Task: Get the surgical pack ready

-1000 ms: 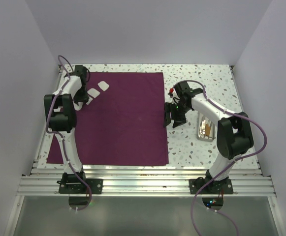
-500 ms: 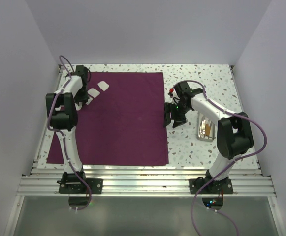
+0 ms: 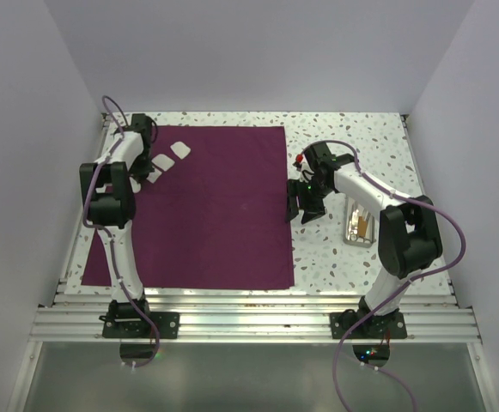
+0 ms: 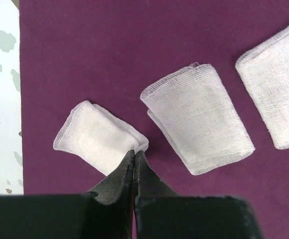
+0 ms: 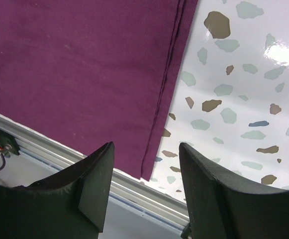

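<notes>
The surgical pack, a deep purple sheet (image 3: 223, 206), lies flat on the left half of the speckled table. Four white gauze pads rest on its far left corner. My left gripper (image 3: 140, 178) is over them. In the left wrist view it (image 4: 134, 152) is shut, pinching the puckered corner of the nearest gauze pad (image 4: 92, 137). A second pad (image 4: 196, 117) and a third pad (image 4: 278, 89) lie apart on the sheet (image 4: 109, 45). My right gripper (image 3: 305, 211) hangs open above the sheet's right edge (image 5: 171, 74), its jaws (image 5: 144, 149) holding nothing.
A small clear tray (image 3: 358, 221) with instruments sits to the right of the right gripper. A small red item (image 3: 299, 160) lies behind the right gripper. White walls close in the table on three sides, and a metal rail (image 3: 249, 302) runs along the front edge.
The left gripper's jaws have shut on the corner of the nearest gauze pad. Neither arm has visibly shifted.
</notes>
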